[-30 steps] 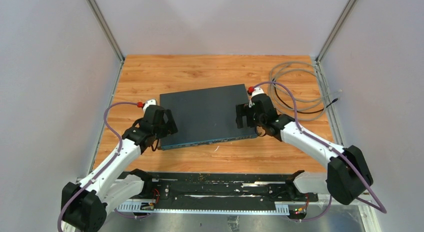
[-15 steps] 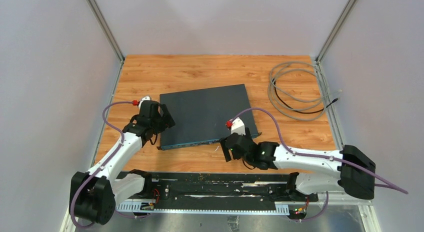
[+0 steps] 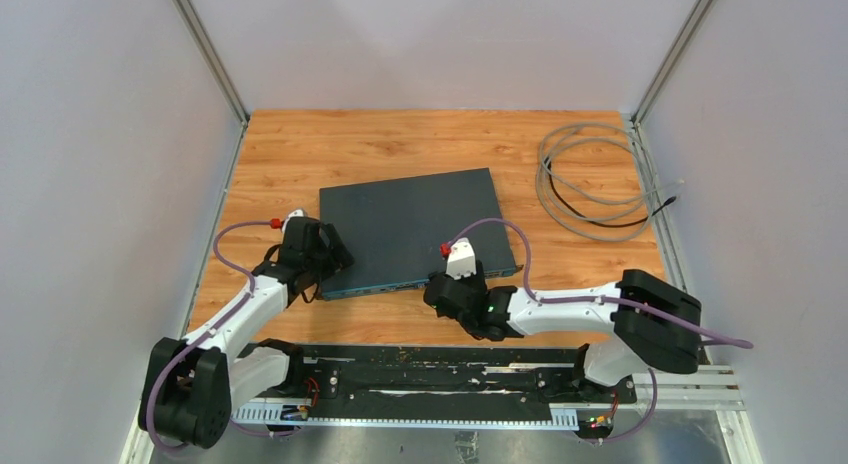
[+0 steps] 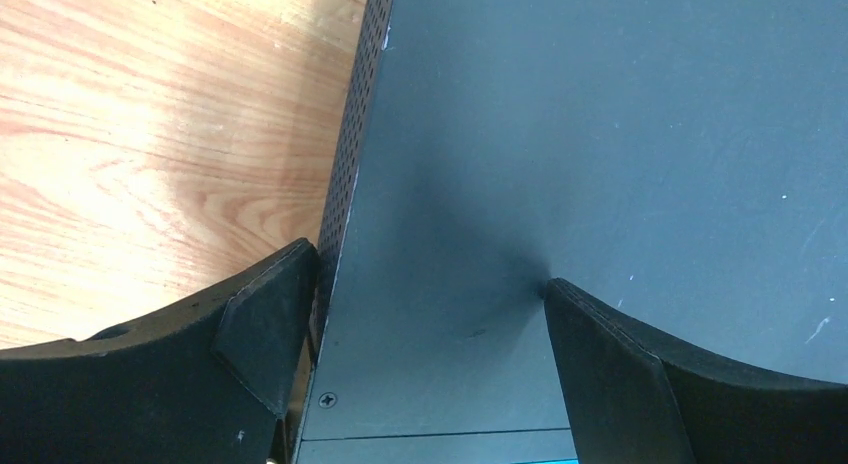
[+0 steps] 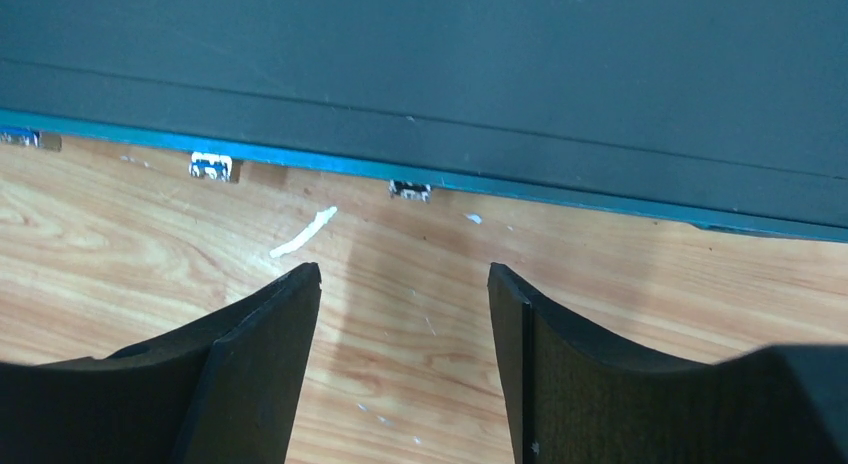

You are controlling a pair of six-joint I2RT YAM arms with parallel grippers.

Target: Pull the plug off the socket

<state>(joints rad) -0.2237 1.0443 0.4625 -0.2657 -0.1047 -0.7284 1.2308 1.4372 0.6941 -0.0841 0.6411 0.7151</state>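
Your left pincer stands with its jaws wide apart, straddling the near left corner of the switch box. One finger sits just outside the perforated side wall, its tip against that wall. The other finger lies over the dark top panel, its tip meeting the surface. Whether the two press on the box you cannot tell from here. Your right pincer is low in front of the box, jaws parted and holding nothing, with only bare wood of the table between the fingers. It points at the front face, a blue strip running along the near long side of the box. Two small pale fittings and sit at the lower edge of that face, the second almost straight ahead of the gap between the fingers. They are too small for you to tell whether either is the plug in its socket. A short white scrap lies on the wood just ahead of the right pincer's left finger. In the overhead view the box lies mid-table, turned slightly askew. A coiled grey cable rests at the far right corner, well apart from both arms and from the box.
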